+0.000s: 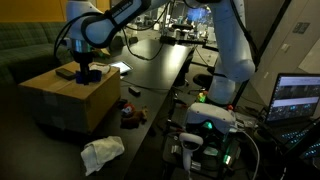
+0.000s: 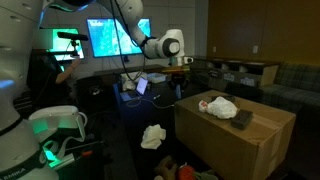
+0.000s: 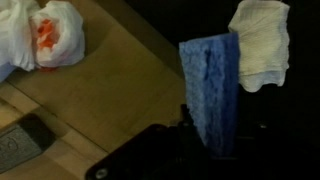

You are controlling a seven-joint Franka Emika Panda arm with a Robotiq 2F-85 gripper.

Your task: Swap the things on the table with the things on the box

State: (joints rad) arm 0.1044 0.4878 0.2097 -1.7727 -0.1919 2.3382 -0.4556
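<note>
Wrist view: my claw (image 3: 188, 120) pinching blue cloth (image 3: 210, 80), just off box (image 3: 110, 95) edge. Transfer step; next, carry over box top, let go.

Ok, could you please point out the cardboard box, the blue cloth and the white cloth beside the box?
cardboard box (image 2: 228, 150): exterior view, bare side wall.
blue cloth (image 3: 210, 85): wrist view, its middle.
white cloth (image 1: 102, 152): exterior view, its middle.

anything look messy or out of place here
A white cloth lies crumpled low beside the box, and a blue cloth hangs limp from the gripper. Nothing looks spilled or broken.
</note>
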